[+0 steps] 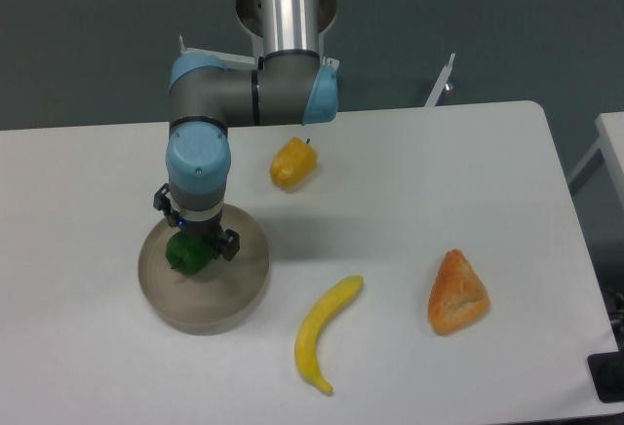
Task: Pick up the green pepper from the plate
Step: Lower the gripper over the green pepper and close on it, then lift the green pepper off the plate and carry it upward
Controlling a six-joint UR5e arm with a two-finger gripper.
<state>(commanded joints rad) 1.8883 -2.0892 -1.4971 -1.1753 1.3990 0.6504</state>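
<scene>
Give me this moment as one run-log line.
phase: reaching | gripper: directly over green pepper, jaws open | green pepper: on plate, not lifted | bystanders: yellow pepper, banana

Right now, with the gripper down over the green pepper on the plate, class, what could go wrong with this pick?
1. The wrist hides a small part of the green pepper, so whether the gripper is centred on it cannot be seen; an off-centre close may squeeze the lumpy, glossy pepper out sideways.
2. The pepper lies near the back rim of the plate; a finger going too low could strike or tip the dish.
</scene>
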